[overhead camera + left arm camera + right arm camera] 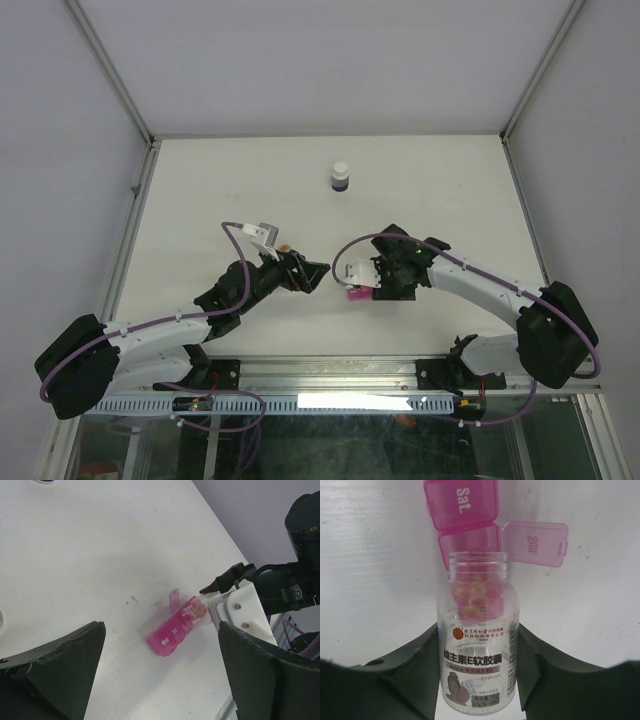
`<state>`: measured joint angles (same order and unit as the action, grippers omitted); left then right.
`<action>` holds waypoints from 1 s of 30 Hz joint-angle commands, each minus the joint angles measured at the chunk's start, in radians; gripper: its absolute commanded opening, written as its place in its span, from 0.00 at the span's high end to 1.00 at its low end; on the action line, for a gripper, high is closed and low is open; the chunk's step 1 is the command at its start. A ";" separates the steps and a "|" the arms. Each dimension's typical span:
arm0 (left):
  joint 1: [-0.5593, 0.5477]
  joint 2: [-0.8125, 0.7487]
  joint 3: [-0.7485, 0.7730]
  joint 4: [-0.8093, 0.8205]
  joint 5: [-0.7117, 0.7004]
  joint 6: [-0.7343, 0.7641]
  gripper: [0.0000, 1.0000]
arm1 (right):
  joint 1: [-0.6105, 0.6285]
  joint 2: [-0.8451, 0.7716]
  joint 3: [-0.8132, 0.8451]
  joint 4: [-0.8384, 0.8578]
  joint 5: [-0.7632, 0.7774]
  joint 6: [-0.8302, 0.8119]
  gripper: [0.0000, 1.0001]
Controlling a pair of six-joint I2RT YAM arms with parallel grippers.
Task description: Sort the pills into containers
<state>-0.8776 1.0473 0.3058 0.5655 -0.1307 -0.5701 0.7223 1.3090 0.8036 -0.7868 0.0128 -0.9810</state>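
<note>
The pink pill organizer (354, 294) lies on the white table between the two arms. In the right wrist view its "Sat" compartment (462, 502) is closed and the lid (535, 542) of the compartment beside it stands open. My right gripper (477, 672) is shut on a clear uncapped vial (477, 645), tipped with its mouth at the open compartment. Yellow-orange pills (475, 597) sit near the vial's neck. In the left wrist view the organizer (170, 632) and vial (195, 614) lie ahead of my left gripper (160, 680), which is wide open and empty. In the top view the left gripper (316, 273) is just left of the right gripper (362, 280).
A dark bottle with a white cap (341, 178) stands at the back middle of the table. A small orange object (285, 247) lies by the left wrist. Metal frame rails (130, 210) border the table's sides, and the arm bases line the near edge.
</note>
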 commanded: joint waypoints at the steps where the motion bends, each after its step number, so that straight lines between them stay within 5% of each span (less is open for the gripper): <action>1: -0.001 0.001 0.011 0.041 -0.003 -0.010 0.01 | -0.009 -0.003 0.038 0.010 0.013 0.010 0.99; 25: 0.003 -0.003 0.008 0.042 0.004 -0.011 0.01 | 0.005 0.011 0.040 -0.021 -0.013 0.031 0.96; 27: 0.004 -0.001 0.007 0.043 0.004 -0.011 0.01 | -0.002 0.001 0.019 0.051 0.072 0.041 0.98; 30: 0.003 -0.001 0.010 0.041 0.004 -0.010 0.01 | 0.002 0.019 0.056 -0.044 -0.016 0.033 0.98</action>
<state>-0.8764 1.0477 0.3058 0.5659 -0.1299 -0.5770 0.7212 1.3289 0.8143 -0.7811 0.0372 -0.9581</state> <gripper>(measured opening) 0.990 0.545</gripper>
